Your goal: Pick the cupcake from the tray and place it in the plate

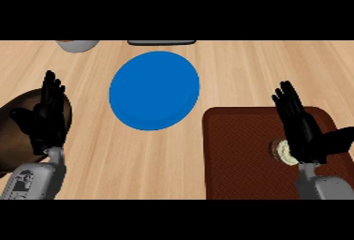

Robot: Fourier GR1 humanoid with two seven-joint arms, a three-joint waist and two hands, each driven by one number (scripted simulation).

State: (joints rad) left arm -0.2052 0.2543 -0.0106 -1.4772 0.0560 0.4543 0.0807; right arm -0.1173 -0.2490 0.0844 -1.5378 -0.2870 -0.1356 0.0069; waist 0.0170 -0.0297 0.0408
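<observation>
One small pale round cupcake (282,153) is sitting on the single dark reddish-brown rectangular tray (239,154), toward the tray's right side, and most of it is being hidden by the right hand, so only a cream sliver with a darker rim is showing; it seems to be lying flat on the tray, though the view there is poor. The black right hand (298,126) is hovering over the cupcake with its fingers straight and pointing up the view and its thumb spreading out to the right; nothing is curled round the cupcake. Its grey forearm (323,187) is coming in from the lower edge.

To the left of the tray, apart from it, one round blue plate (155,90) is lying on the light wooden counter (166,164) with nothing on it.

Further left, the black left hand (43,117) is resting with fingers straight and upward near the left edge, holding nothing, above one dark brown round dish (14,136) that is partly hidden beneath it.

Along the top edge two more things are showing only in part: one grey-white rounded bowl-like object (76,45) at the upper left, and one flat dark object (160,42) just above the plate.
</observation>
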